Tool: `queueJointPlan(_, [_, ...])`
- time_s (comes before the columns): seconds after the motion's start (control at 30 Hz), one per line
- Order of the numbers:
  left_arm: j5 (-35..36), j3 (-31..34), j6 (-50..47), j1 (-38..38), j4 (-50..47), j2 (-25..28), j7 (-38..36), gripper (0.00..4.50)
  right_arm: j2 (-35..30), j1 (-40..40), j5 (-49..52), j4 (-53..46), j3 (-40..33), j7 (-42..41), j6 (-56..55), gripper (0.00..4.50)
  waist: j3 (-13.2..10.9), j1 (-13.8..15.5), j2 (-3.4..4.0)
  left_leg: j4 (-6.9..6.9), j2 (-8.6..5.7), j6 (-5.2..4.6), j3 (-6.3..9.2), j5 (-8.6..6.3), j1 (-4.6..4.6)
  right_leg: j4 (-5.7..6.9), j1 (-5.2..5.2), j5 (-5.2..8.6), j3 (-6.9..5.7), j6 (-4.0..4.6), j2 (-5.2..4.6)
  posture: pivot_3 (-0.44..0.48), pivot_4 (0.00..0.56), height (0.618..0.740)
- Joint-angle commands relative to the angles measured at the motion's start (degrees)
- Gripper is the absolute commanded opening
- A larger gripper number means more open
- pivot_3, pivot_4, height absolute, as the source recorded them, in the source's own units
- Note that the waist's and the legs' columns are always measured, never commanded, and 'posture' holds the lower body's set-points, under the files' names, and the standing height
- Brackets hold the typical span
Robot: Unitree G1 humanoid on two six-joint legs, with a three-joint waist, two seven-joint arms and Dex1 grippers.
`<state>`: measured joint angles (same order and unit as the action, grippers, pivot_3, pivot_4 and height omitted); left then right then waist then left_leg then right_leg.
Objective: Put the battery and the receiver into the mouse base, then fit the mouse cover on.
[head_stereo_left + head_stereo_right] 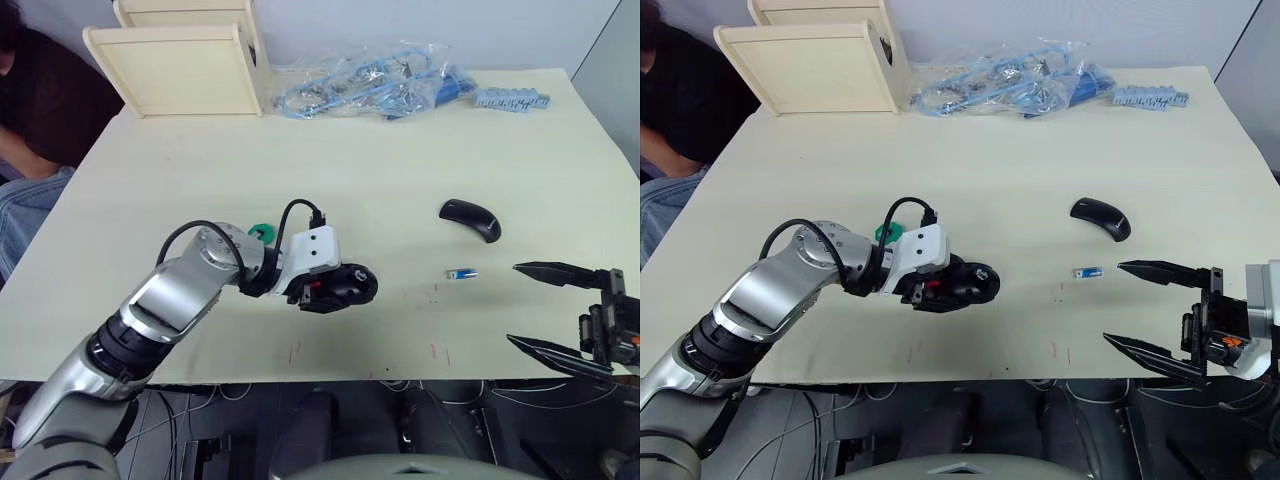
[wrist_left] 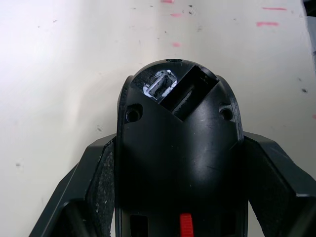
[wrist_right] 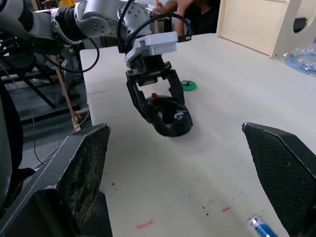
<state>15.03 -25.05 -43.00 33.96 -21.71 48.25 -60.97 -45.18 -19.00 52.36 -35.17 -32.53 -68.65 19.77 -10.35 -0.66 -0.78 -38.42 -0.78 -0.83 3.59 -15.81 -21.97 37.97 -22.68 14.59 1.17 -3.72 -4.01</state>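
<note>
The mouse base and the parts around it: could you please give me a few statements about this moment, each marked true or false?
1. The left gripper is shut on the mouse base. True.
2. The mouse cover is already fitted on the base. False: it lies apart on the table, towards the robot's right.
3. The right gripper holds the battery. False: it is open and the battery lies on the table.
4. A green disc lies near the left gripper. True.
</note>
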Motion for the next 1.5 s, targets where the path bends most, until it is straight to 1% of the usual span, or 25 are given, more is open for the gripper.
queueJointPlan(0.03, [-2.16, -1.29, 0.83, 1.07, 0.32, -1.74, 0.63, 2.99, -0.45, -0.70, 1.64, -2.43, -2.62, 0.35, -0.08, 4.50, 0.00, -0.01, 0.00, 0.00, 0.00, 0.00, 0.00, 0.00, -0.01, 0.00, 0.00, 0.00, 0.00, 0.00, 0.00, 0.000, 0.150, 0.740])
queueJointPlan(0.23, [-5.74, -3.77, 2.45, 1.50, 2.61, -4.33, 0.52, 2.99, -0.40, -2.09, 1.41, -2.78, -3.00, 0.37, -0.18, 4.50, 0.00, -0.01, -0.01, -0.02, 0.00, 0.00, 0.03, 0.00, -0.01, 0.00, 0.00, 0.00, 0.01, 0.00, 0.00, 0.000, 0.150, 0.740])
queueJointPlan(0.43, [-8.64, -4.93, 4.85, -0.07, 3.48, -4.46, 0.23, 2.99, -0.68, -2.61, 1.42, -2.76, -3.45, 0.50, 0.03, 4.50, 0.00, -0.02, 0.00, -0.02, 0.00, 0.00, 0.05, 0.00, 0.00, 0.01, 0.00, 0.00, 0.03, -0.01, 0.00, 0.000, 0.150, 0.740])
queueJointPlan(0.53, [-11.66, -7.41, 6.73, -0.45, 5.41, -5.76, 0.91, 2.99, -0.89, -2.54, -0.05, -2.04, -2.82, 0.17, -0.40, 4.50, 0.01, 0.06, -0.01, -0.02, 0.00, 0.00, 0.07, 0.00, 0.00, 0.00, 0.00, 0.00, 0.03, -0.01, -0.01, 0.000, 0.150, 0.740])
queueJointPlan(0.8, [-12.29, -6.60, 7.56, -0.71, 6.78, -6.92, -0.60, 2.99, -2.31, -0.14, -1.29, -1.30, -0.91, 2.77, 1.23, 4.50, 0.07, 0.43, 0.02, -0.03, -0.03, 0.00, 0.06, 0.00, 0.05, -0.02, 0.10, -0.02, 0.04, -0.03, -0.04, 0.000, 0.150, 0.740])
queueJointPlan(0.97, [-12.66, -6.22, 7.49, -0.34, 7.40, -7.39, -1.36, 2.99, -4.60, 3.01, -5.66, 0.25, 3.15, 7.17, 4.19, 4.50, 0.08, 0.43, 0.02, -0.03, -0.04, 0.00, 0.05, 0.00, 0.06, -0.03, 0.10, -0.02, 0.05, -0.04, -0.04, 0.000, 0.150, 0.740])
queueJointPlan(1.07, [-12.85, -6.04, 7.55, -0.69, 7.33, -7.40, -1.91, 2.99, -7.32, 7.99, -11.82, 6.04, 10.25, 6.97, 4.32, 4.50, 0.08, 0.27, 0.00, -0.04, -0.05, 0.00, 0.01, 0.00, 0.08, -0.03, 0.12, -0.02, 0.04, -0.04, -0.04, 0.000, 0.150, 0.740])
queueJointPlan(1.13, [-13.22, -5.95, 8.11, -0.55, 7.85, -7.67, -2.11, 2.99, -7.14, 12.01, -13.69, 11.07, 13.74, 5.36, 3.18, 4.50, 0.08, 0.31, 0.01, -0.05, -0.05, 0.00, -0.03, 0.00, 0.08, -0.04, 0.14, -0.02, 0.02, -0.04, -0.03, 0.000, 0.150, 0.740])
queueJointPlan(1.23, [-13.80, -5.79, 8.40, -0.42, 8.32, -8.02, -2.19, 2.99, -5.46, 19.35, -18.94, 21.87, 20.13, 1.47, -2.00, 4.50, 0.09, 0.10, -0.03, -0.07, -0.04, 0.00, -0.07, 0.00, 0.08, -0.06, 0.16, -0.02, -0.02, -0.04, -0.03, 0.000, 0.150, 0.740])
queueJointPlan(1.33, [-14.09, -5.49, 8.21, -0.75, 7.93, -8.09, -2.42, 2.99, -4.29, 24.55, -22.88, 30.41, 24.22, -2.09, -6.45, 4.50, 0.09, 0.29, 0.01, -0.09, -0.06, 0.00, -0.08, 0.00, 0.06, -0.06, 0.16, -0.02, -0.04, -0.05, -0.04, 0.000, 0.150, 0.740])
queueJointPlan(1.5, [-14.48, -5.45, 7.76, -1.22, 6.95, -8.26, -2.27, 2.99, -2.14, 31.73, -26.78, 41.70, 28.08, -6.86, -12.73, 4.50, 0.09, 0.17, 0.01, -0.11, -0.06, 0.00, -0.08, 0.01, 0.05, -0.04, 0.15, -0.03, -0.02, -0.06, -0.05, 0.000, 0.150, 0.740])
